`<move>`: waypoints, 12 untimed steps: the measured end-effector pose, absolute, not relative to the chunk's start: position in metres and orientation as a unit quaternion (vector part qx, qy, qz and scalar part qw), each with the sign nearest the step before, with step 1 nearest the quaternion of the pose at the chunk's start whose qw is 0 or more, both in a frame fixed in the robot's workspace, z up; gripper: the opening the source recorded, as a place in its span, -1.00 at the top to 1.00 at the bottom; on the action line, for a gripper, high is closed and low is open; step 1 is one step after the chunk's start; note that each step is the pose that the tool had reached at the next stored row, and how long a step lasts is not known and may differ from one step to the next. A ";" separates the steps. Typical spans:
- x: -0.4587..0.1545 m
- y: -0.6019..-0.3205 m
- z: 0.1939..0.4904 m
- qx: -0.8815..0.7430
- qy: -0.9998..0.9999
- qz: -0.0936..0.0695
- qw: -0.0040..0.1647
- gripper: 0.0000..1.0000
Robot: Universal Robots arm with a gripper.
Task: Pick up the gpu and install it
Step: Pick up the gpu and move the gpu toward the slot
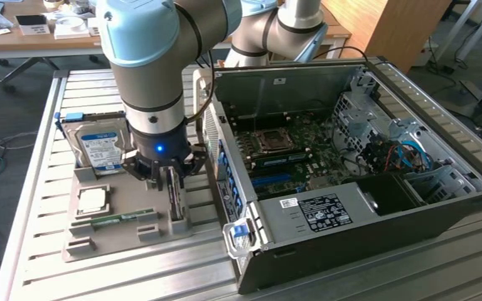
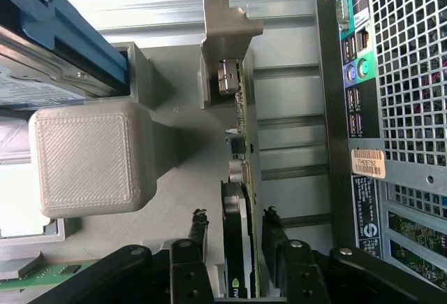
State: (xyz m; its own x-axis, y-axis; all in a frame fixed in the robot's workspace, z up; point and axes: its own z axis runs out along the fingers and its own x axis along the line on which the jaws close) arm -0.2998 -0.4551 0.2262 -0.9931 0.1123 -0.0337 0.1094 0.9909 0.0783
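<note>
The gpu (image 1: 175, 199) stands on its edge in a slot of the grey holder tray (image 1: 111, 246), just beside the open computer case (image 1: 350, 188). My gripper (image 1: 171, 179) has come straight down over it. In the wrist view the gpu (image 2: 242, 178) is a thin card seen edge-on, with a metal bracket at its far end. The gripper (image 2: 235, 217) straddles the card, one of its dark fingers (image 2: 200, 221) on each side. A narrow gap still shows on at least one side, so the jaws are open around the card.
The tray also carries a silver hard drive (image 1: 98, 147), a square processor (image 1: 92, 200) and a green memory stick (image 1: 120, 219). The case's rear panel (image 2: 405, 73) stands close alongside the card. A grey holder block (image 2: 91, 157) is on the other side.
</note>
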 end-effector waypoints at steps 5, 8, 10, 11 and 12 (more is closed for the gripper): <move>-0.300 -0.455 0.226 0.056 0.998 0.038 0.019 0.27; -0.300 -0.455 0.226 0.056 0.998 0.038 0.019 0.27; -0.300 -0.455 0.226 0.056 0.998 0.038 0.019 0.27; -0.300 -0.455 0.226 0.056 0.998 0.038 0.019 0.27; -0.299 -0.455 0.226 0.056 0.998 0.038 0.019 0.27</move>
